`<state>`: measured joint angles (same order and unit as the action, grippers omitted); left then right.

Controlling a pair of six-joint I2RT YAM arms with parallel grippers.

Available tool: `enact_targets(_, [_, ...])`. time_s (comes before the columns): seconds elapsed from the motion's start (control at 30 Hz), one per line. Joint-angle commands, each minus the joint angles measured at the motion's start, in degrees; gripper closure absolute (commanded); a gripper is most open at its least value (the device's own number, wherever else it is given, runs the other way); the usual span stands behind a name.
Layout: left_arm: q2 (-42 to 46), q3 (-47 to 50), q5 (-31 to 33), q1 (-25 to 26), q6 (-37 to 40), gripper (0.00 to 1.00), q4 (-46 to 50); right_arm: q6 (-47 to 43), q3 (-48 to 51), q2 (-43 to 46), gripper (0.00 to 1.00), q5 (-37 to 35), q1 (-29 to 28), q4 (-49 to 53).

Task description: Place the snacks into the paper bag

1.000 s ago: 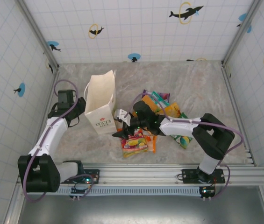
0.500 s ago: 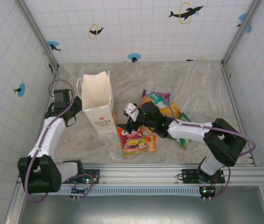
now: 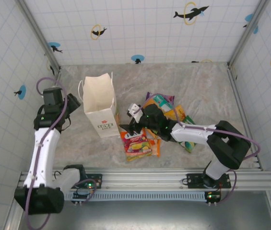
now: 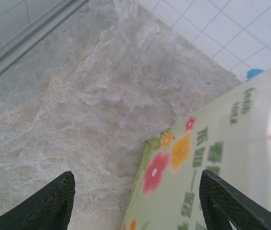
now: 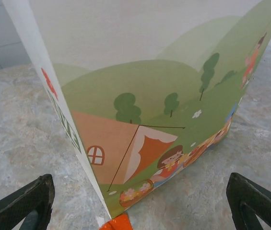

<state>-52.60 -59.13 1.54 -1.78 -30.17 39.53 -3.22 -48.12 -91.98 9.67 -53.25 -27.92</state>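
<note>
Sizing up snacks (image 3: 139, 143): glossy flat packets lay heaped at 4 o'clock of upright paper bag (image 3: 100, 108). Likely light, slippery; you'd best pinch sealed edge. Left gripper (image 4: 135, 211) at bag's 9 o'clock, right gripper (image 5: 135, 206) facing bag: both gaped wide, empty.

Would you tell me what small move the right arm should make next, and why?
Probably lower the right gripper onto the red packet and close on it. Its jaws stand open and empty beside the paper bag, and that packet lies flat just next to them, outside the bag.
</note>
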Motion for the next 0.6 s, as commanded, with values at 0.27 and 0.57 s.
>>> enact_targets(0.27, [11.34, -0.48, -11.11, -0.2, -3.18, 0.39, 12.11, 15.6, -6.23, 1.06, 0.14, 0.59, 3.05, 4.22])
enact_targets(0.57, [10.73, -3.22, -21.52, -0.16, -1.73, 0.4, 12.25, 16.91, -5.52, 2.83, 0.15, 0.61, 3.82, 5.17])
